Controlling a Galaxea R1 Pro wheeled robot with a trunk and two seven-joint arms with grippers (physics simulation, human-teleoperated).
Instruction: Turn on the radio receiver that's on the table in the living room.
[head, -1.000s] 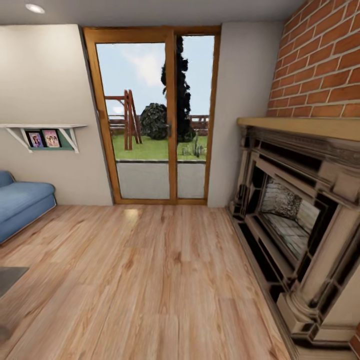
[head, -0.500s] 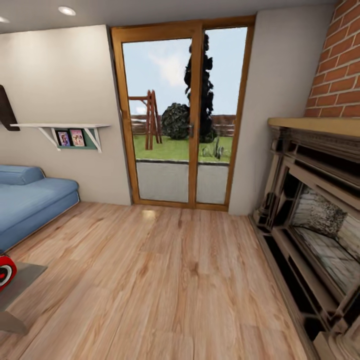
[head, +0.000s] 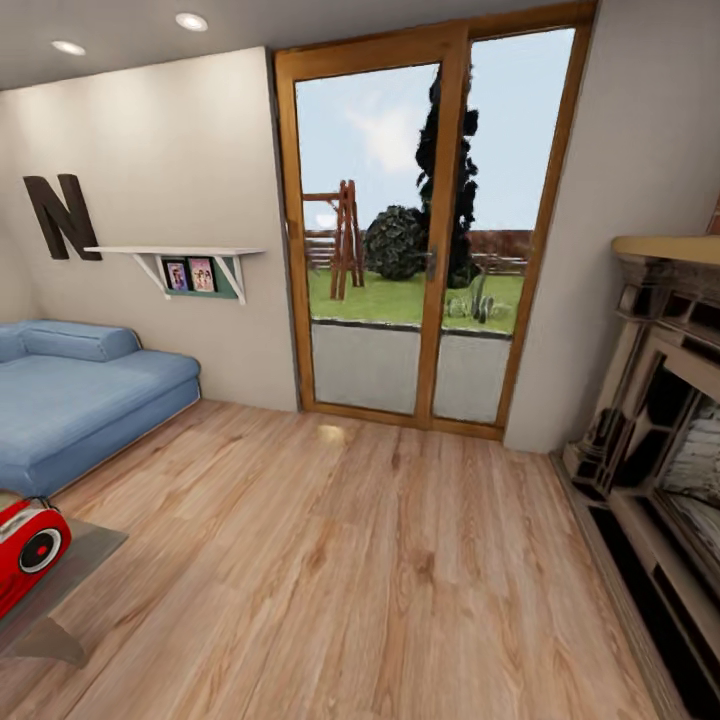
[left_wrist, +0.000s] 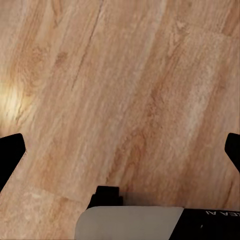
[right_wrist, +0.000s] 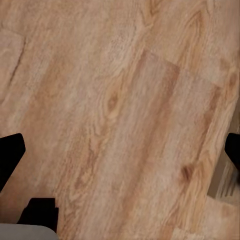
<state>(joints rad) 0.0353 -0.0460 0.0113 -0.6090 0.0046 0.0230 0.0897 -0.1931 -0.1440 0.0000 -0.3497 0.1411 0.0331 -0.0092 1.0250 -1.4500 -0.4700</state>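
- The radio receiver (head: 28, 553) is cut off by the left edge of the head view; only its red body and a round dial on a white face are seen, and its top handle cannot be made out.
- It rests on the desk (head: 85, 553), of which just a grey-beige corner and 1 support are seen at the lower left, beside the blue sofa (head: 85, 395).
- The fireplace (head: 665, 440) is cut off at the right edge, and its firebox is only partly seen.
- Glass doors (head: 425, 240) in a wooden frame are seen at the far wall, with a shelf (head: 180, 255) of 2 small pictures and a dark letter N (head: 62, 215) to their left.
- In each wrist view the arm is held above the plank floor (head: 380, 580), with the camera pointed down at the boards.
- The left tool (left_wrist: 120, 152) is spread wide, its 2 dark fingertips set at opposite edges, with nothing held or touched.
- The right tool (right_wrist: 120, 152) is likewise spread wide and empty above bare floor.
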